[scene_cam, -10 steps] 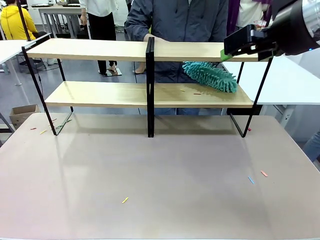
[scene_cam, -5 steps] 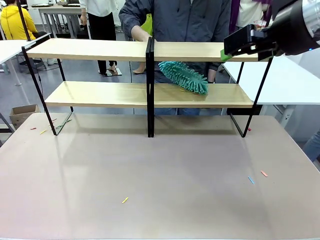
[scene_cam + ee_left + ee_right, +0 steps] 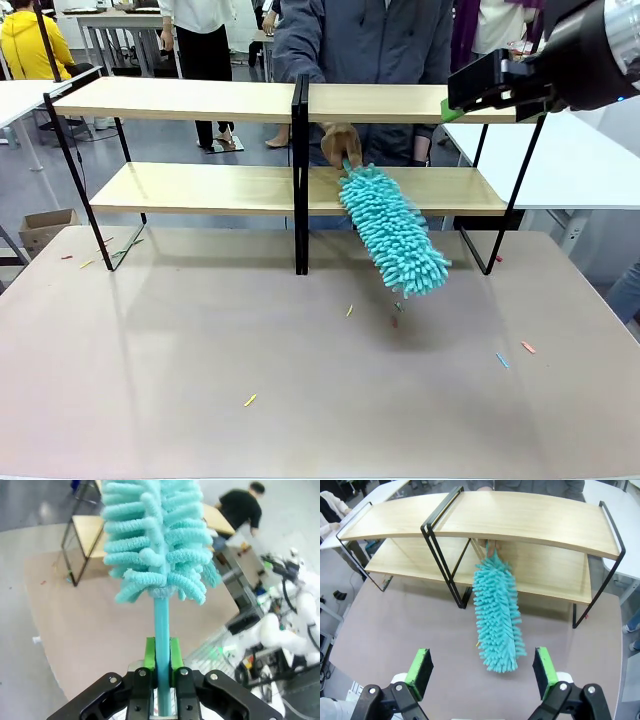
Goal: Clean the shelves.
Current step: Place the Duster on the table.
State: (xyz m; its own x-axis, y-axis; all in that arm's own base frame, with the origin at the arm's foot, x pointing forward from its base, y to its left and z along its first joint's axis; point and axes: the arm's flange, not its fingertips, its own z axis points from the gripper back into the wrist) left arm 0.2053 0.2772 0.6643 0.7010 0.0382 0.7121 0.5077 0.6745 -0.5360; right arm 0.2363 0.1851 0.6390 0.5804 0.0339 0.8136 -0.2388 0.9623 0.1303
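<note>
The shelves (image 3: 180, 100) stand at the far side of the beige table (image 3: 300, 400), also seen from above (image 3: 530, 520). A person's hand (image 3: 340, 143) reaches through the lower tier holding a fluffy teal duster (image 3: 395, 235), which hangs forward over the tabletop (image 3: 495, 615). My right gripper (image 3: 480, 90) hovers high at the shelves' right end, open and empty (image 3: 482, 675). My left gripper (image 3: 162, 655) is shut on the thin teal handle of a second teal duster (image 3: 155, 540), whose head points away from the wrist.
Small coloured scraps lie on the table: one near the front (image 3: 250, 400), two at the right (image 3: 502, 360), three by the duster's tip, several at the left shelf foot (image 3: 85, 263). A white table (image 3: 580, 160) stands right. People stand behind the shelves.
The person's duster swept left along the lower board, then forward off its edge over the table. New scraps lie below it. My right gripper has stayed put.
</note>
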